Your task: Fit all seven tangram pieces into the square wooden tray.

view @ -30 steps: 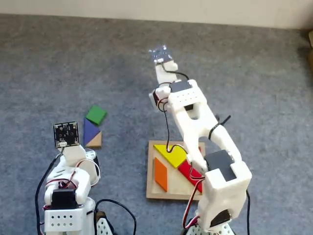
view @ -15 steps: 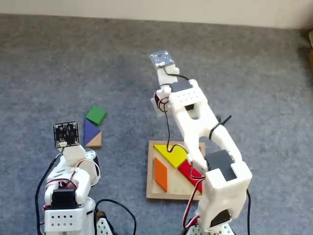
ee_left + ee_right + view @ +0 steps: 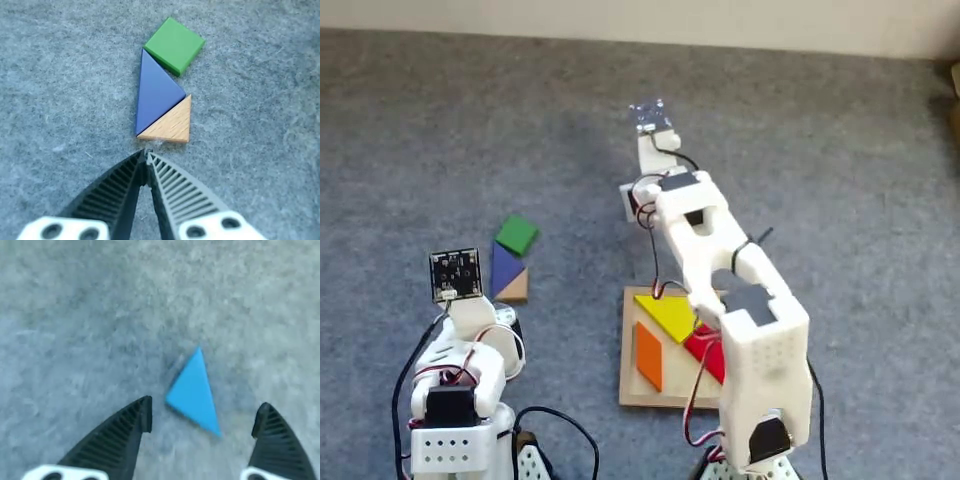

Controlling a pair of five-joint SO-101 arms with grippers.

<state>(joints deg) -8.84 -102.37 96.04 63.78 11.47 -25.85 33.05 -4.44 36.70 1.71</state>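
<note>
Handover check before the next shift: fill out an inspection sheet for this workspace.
Surface: grey carpet.
Job's things: wooden tray holds yellow triangle, orange parallelogram and red piece, the last partly behind an arm; green square, blue triangle and wooden triangle clustered on the carpet; light blue triangle lies apart.
Clutter: nothing seen.
Pincers: left pincer shut, tips near the wooden triangle; right pincer open, over the light blue triangle.
Cables: black and red wires along the right arm; black cable by the left arm's base.
Surroundings: pale strip along the carpet's far edge.
</note>
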